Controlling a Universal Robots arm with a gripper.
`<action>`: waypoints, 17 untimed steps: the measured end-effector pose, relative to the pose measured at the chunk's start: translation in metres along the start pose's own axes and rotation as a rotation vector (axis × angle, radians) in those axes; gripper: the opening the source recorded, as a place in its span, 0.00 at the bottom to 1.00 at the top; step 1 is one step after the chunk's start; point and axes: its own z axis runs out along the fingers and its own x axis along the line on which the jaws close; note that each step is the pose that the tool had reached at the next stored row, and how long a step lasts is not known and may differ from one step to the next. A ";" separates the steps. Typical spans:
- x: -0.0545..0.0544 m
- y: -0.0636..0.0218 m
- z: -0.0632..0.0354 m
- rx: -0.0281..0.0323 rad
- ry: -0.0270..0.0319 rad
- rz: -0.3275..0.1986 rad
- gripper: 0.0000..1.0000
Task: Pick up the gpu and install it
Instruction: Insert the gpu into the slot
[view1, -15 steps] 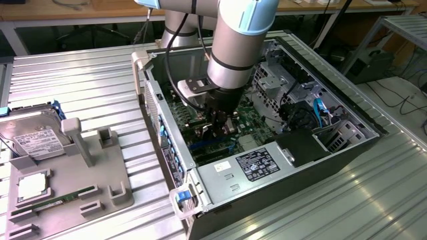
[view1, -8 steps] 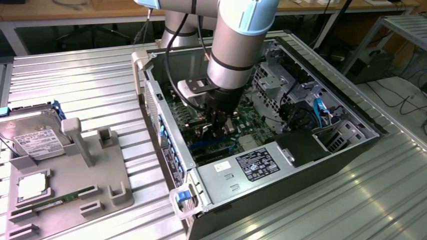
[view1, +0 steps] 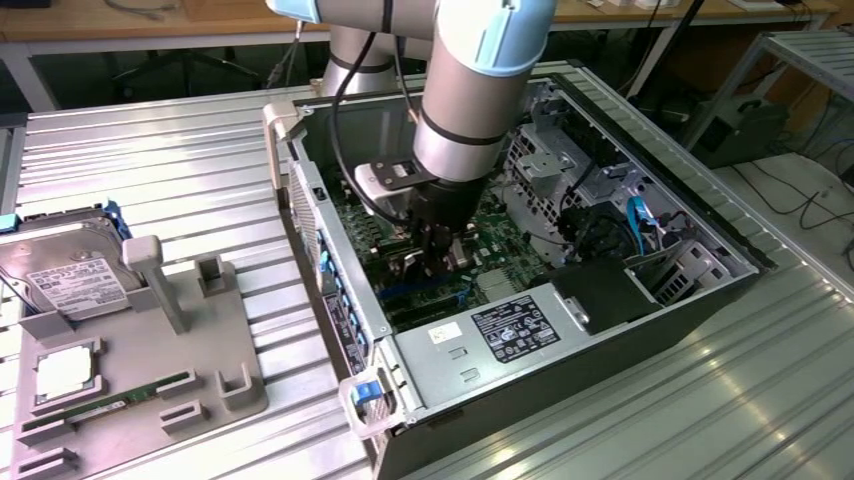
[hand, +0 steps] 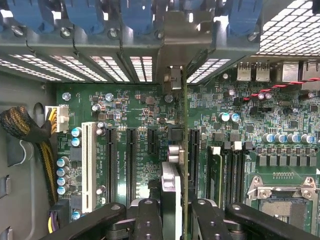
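GPU (hand: 184, 150) is already off its stand and down inside the open case (view1: 667, 200), so the pickup half looks done. In the wrist view it's seen edge-on, a thin card standing upright over the motherboard (hand: 150, 125), with its silver bracket end (hand: 172, 80) up against the slotted rear wall of the case. It sits in line with the row of black expansion slots (hand: 111, 160), beside the one nearest the memory sockets. Whether the card edge is fully pushed home in the slot I can't tell from here, so I'd call the install underway, not finished

Fingers (hand: 150, 220) are partly open and coming off the card on both faces, one black pad on each side, card running right between them. So it's letting go of the gpu, no doubt there

Arm pose: in the exterior view the arm comes down from above, forearm near vertical, wrist pointing straight down into the middle of the case, gripper (view1: 441, 255) low over the board

Out on the table (view1: 174, 150), the grey fixture (view1: 147, 350) has a hard drive (view1: 67, 280) and a green memory stick (view1: 114, 400) sitting in it
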 end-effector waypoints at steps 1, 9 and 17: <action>0.000 -0.0001 0.0000 0.0001 -0.0011 0.000 0.28; 0.000 0.0004 0.0023 -0.0001 -0.0008 0.009 0.28; 0.000 -0.0011 0.0049 0.0006 -0.0007 0.009 0.28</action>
